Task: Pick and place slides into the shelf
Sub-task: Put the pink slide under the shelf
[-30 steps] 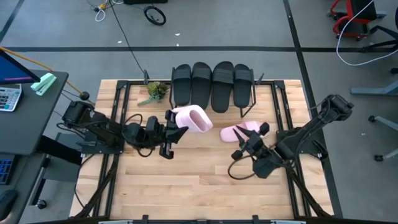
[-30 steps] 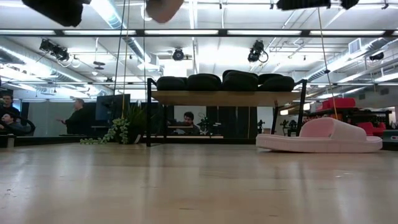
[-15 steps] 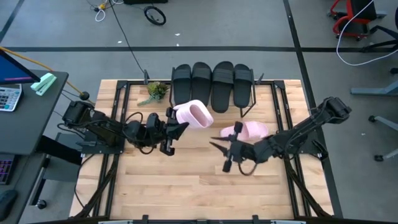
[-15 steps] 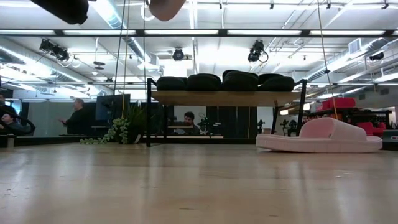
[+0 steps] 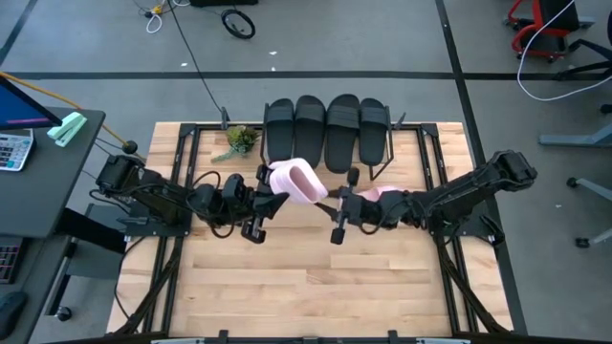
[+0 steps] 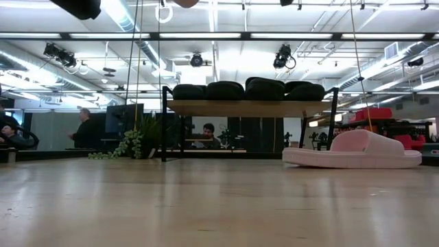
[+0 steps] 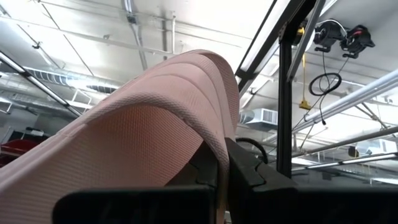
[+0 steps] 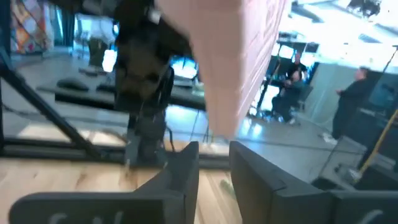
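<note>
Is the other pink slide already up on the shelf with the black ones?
No, the second pink slide lies flat on the table, while the shelf holds only the four black slides.

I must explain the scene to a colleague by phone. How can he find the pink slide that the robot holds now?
Find the shelf carrying four black slides. In front of it, the left gripper holds a pink slide raised above the table. The other pink slide lies flat on the wood.

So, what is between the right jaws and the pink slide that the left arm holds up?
Nothing. In the high view the right gripper stands just beside the raised pink slide, partly hiding the other one.
</note>
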Available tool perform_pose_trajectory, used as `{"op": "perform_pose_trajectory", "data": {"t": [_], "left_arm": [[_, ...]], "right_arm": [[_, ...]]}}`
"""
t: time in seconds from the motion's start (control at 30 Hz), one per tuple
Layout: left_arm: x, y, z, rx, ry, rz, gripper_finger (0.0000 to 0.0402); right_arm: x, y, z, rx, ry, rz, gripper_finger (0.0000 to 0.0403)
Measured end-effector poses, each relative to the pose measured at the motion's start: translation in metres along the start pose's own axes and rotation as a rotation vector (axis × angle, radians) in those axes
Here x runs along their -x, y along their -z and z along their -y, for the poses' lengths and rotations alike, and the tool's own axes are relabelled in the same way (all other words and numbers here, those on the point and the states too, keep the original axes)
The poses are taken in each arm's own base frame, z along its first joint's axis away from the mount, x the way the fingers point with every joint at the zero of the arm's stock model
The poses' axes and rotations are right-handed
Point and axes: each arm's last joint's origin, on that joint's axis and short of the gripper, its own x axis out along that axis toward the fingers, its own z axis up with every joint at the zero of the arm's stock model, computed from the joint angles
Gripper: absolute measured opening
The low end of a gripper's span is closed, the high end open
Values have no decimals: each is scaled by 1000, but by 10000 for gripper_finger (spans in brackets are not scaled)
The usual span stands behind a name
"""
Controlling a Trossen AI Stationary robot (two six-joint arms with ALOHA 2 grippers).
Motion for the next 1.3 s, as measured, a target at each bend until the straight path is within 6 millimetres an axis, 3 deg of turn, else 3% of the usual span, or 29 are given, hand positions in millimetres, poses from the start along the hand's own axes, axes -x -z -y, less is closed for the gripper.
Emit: {"op": "perform_pose_trajectory", "data": {"t": [0.27,0.4,0.6,0.77,1.03,1.3], "left_arm": [[0,0,-1,-36,6,1,11],[0,0,0,-38,28,0,10],[-1,0,-2,-50,27,1,10],[-1,-1,-3,-61,24,6,10],[-1,-2,-3,-75,20,13,10],[-1,0,-1,-56,26,0,10]], "right_arm": [[-12,2,22,-1,-43,50,136],[-17,-5,33,-54,-113,166,159],[-26,-2,37,-73,-136,198,191],[-43,-1,25,-39,-164,188,208],[-75,-13,20,27,-58,188,208],[-71,-20,24,48,-6,95,165]]}}
